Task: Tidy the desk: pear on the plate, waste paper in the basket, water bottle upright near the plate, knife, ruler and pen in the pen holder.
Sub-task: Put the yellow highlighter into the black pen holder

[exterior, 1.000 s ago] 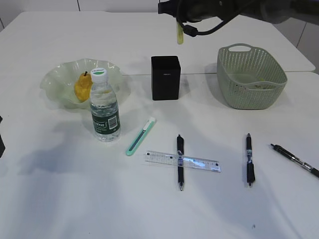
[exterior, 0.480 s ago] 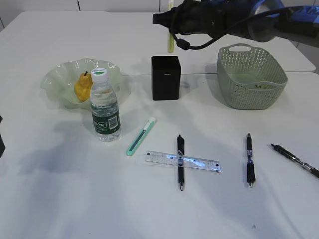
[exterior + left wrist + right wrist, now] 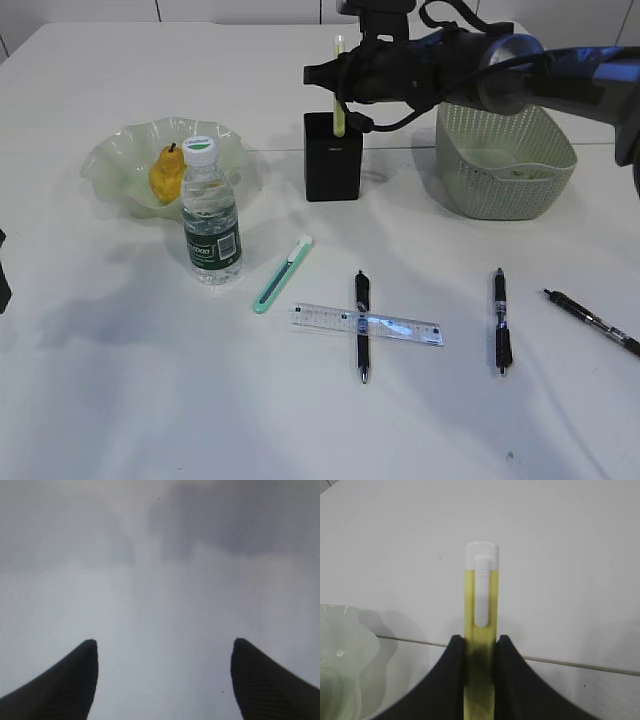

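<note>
Over the last second the right gripper [image 3: 345, 78] has carried a yellow pen [image 3: 340, 90] from high above the pen holder [image 3: 332, 157] down to it; the pen now stands upright with its lower end inside the holder's mouth and its white cap above the jaws, which are clamped on its barrel, as the right wrist view shows [image 3: 481, 625]; that puts this pen at the point of release, so opening the jaws looks like the next move, though I judge it should first be low enough not to tip out. The left gripper [image 3: 162, 680] hangs wide open over bare table, holding nothing. In front of the pen holder lie the items left to collect: the green knife [image 3: 283, 273] to its front left, the ruler [image 3: 366, 324] lying across a black pen [image 3: 361, 325], and two more black pens [image 3: 499, 320] further right. Left of the pen holder the pear [image 3: 166, 173] sits on the plate [image 3: 118, 160], with the water bottle [image 3: 211, 215] upright just in front; right of the holder the basket [image 3: 503, 152] appears to hold the waste paper [image 3: 520, 172].
</note>
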